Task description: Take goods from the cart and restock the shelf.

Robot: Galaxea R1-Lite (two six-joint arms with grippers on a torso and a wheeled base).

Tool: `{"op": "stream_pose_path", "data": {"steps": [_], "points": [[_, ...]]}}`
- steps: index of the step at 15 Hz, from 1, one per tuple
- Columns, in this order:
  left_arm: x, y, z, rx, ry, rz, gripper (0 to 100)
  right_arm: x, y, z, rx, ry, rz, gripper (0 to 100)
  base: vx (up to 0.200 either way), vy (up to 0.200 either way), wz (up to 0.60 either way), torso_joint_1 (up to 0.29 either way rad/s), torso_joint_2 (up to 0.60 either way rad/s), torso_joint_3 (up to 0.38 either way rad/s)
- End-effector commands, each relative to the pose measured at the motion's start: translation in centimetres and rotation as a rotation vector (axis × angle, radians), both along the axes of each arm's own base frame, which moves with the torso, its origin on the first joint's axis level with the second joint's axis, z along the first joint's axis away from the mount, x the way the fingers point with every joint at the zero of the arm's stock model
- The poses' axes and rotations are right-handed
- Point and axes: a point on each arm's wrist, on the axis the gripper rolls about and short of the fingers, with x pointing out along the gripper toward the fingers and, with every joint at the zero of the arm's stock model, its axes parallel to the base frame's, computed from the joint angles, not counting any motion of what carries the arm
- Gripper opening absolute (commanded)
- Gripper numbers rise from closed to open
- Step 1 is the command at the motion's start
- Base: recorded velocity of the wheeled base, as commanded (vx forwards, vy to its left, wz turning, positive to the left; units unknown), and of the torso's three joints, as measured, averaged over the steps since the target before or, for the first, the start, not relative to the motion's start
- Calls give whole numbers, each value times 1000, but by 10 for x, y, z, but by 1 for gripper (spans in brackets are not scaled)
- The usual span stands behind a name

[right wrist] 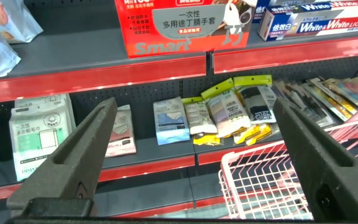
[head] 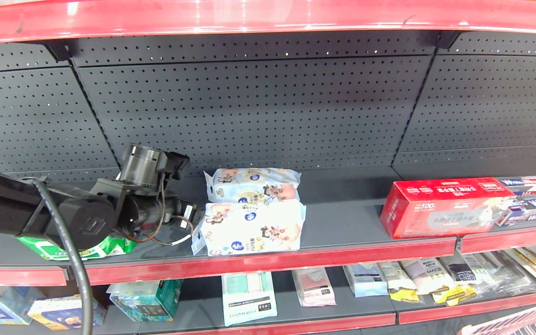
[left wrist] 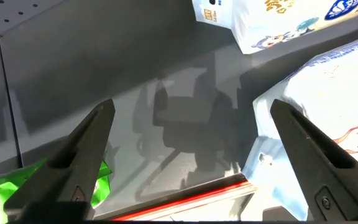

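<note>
Two soft packs lie at the centre of the head view on the shelf point(head: 342, 218), the front pack point(head: 249, 228) at the red edge and the back pack point(head: 251, 184) just behind it. The left end effector point(left wrist: 191, 109) hangs over bare shelf just beside the front pack's left end, jaws spread wide with nothing between them. A green pack point(head: 110, 246) lies under that arm at lower left. The right end effector point(right wrist: 194, 106) is likewise spread and empty, above the cart point(head: 514, 321) at lower right.

The packs look light and squashy, with slick film that may slide. They are probably best pinched across the narrow middle rather than by the crimped end seam.
</note>
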Motion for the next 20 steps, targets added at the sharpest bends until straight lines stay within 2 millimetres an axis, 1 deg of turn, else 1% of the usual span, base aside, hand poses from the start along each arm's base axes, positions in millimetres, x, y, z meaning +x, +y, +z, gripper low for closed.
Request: {"op": "stream_pose_path", "data": {"steps": [1,9,13,14,15,16,17,20], "points": [[0,0,1,0,-2,0,100,0,0,0,0,3,0,100,0,0,0,0,0,0],[0,0,1,1,-3,5,100,0,0,0,0,1,0,100,0,0,0,0,0,0],[-2,4,3,-1,-9,16,100,0,0,0,0,1,0,100,0,0,0,0,0,0],[-3,8,10,-10,-30,22,100,0,0,0,0,3,0,100,0,0,0,0,0,0],[-6,13,21,-23,-64,36,100,0,0,0,0,3,0,100,0,0,0,0,0,0],[-10,19,33,-35,-99,50,100,0,0,0,0,3,0,100,0,0,0,0,0,0],[-15,28,41,-40,-120,70,100,0,0,0,0,1,0,100,0,0,0,0,0,0],[-25,54,37,-32,-103,145,100,0,0,0,0,1,0,100,0,0,0,0,0,0]]}}
